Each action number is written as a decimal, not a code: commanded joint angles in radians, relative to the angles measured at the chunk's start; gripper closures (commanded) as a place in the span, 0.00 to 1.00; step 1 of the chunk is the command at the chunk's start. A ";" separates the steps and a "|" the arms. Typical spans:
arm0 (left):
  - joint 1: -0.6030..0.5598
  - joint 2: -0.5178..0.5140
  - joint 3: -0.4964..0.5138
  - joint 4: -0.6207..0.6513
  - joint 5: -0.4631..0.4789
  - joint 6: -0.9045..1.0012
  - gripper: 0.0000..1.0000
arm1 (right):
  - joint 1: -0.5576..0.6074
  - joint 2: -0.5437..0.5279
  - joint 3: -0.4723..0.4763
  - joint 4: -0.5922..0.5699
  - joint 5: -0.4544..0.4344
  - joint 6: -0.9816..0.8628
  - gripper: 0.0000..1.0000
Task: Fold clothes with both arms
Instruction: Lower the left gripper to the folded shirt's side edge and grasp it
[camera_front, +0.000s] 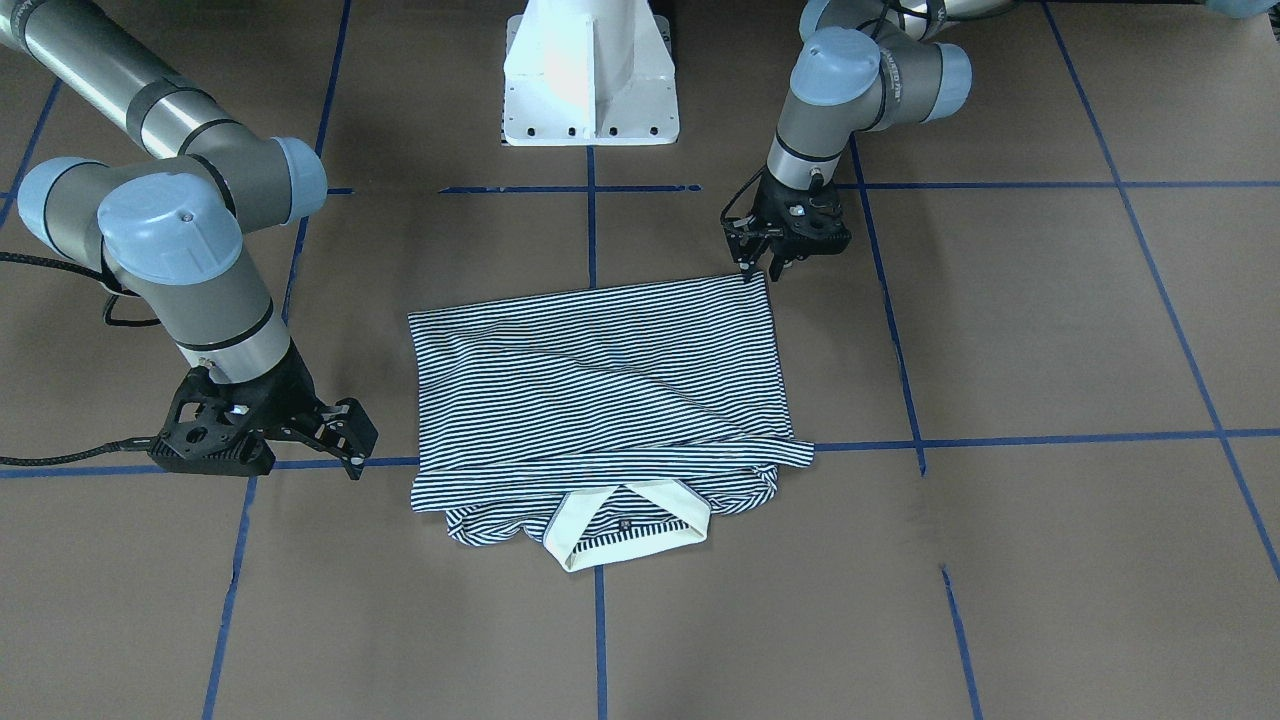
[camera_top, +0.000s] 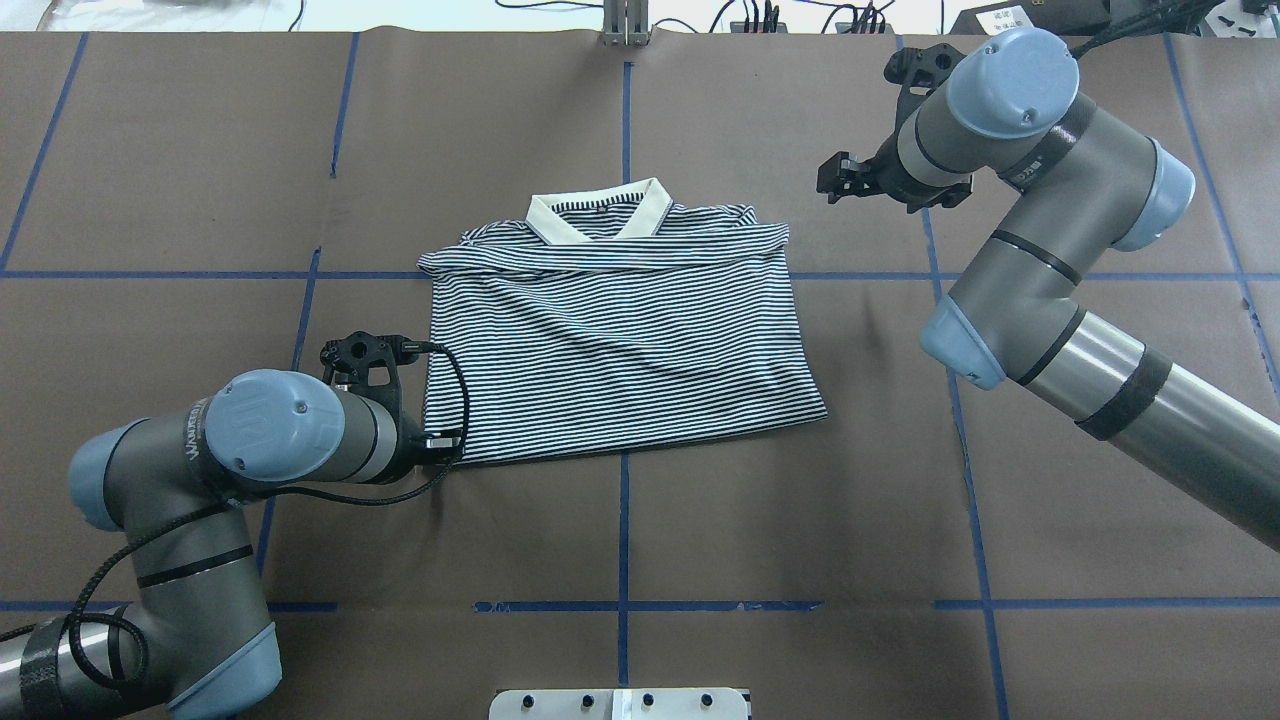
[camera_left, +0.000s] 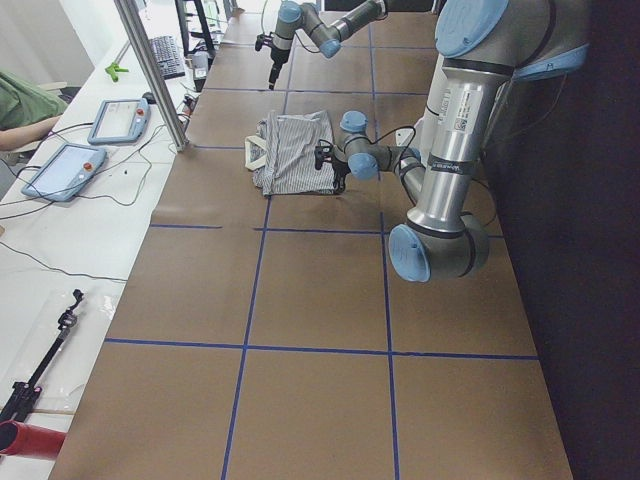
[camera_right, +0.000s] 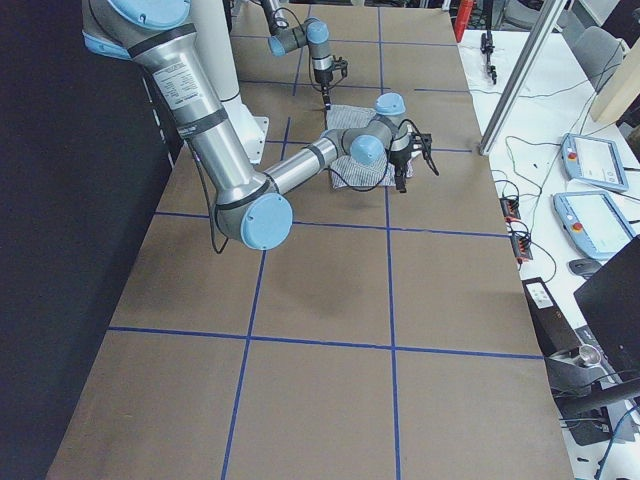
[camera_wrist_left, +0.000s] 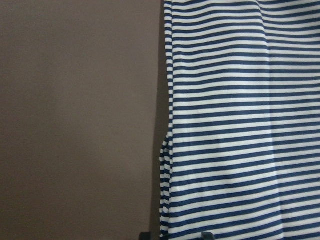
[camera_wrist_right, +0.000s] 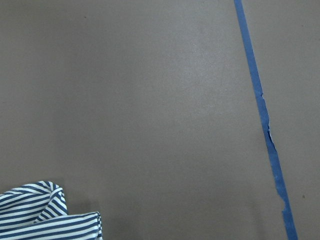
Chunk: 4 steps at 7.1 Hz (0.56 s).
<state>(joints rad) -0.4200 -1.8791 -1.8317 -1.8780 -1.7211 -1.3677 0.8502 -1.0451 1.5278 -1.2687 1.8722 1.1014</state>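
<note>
Shirt: the striped polo shirt (camera_top: 620, 350) lies flat in the middle of the overhead view on the brown table (camera_top: 800, 520). It forms a rough rectangle, wider than it is deep.
Collar: the cream collar (camera_top: 600, 212) sticks out at the upper edge of the overhead view, and a striped layer is laid up close to it.
Sleeves: we see none spread out. Bunched cloth shows at both collar-end corners, so we judge the sleeves are tucked in.
Progress: we judge at least one fold is done, with the lower part brought up toward the collar. The top layer is creased on a diagonal and its edges do not line up. A side-to-side fold and some tidying appear to remain.
Left gripper: the left gripper (camera_front: 762, 268) sits at the shirt's upper right corner in the front-facing view, its tips at the cloth. The fingers stand apart, and its wrist view shows them straddling the shirt's edge with nothing clamped.
Right gripper: the right gripper (camera_front: 358, 440) is at centre left of the front-facing view, just beside the shirt's edge and clear of it. Its fingers are spread and hold nothing.
Surroundings: blue tape (camera_wrist_right: 260, 100) marks a grid on the table, and the white pedestal base (camera_front: 590, 80) stands at the top centre.
</note>
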 joint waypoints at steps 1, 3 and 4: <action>0.001 -0.011 0.011 -0.001 0.000 -0.002 0.57 | 0.001 -0.001 0.000 0.000 -0.001 0.000 0.00; 0.001 -0.009 0.009 -0.003 0.000 -0.005 0.91 | 0.000 -0.001 0.000 0.000 -0.001 0.000 0.00; 0.000 -0.006 0.006 -0.003 0.001 -0.004 1.00 | 0.000 -0.001 0.000 0.000 -0.001 0.000 0.00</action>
<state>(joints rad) -0.4190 -1.8876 -1.8229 -1.8801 -1.7208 -1.3717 0.8501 -1.0461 1.5278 -1.2686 1.8715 1.1014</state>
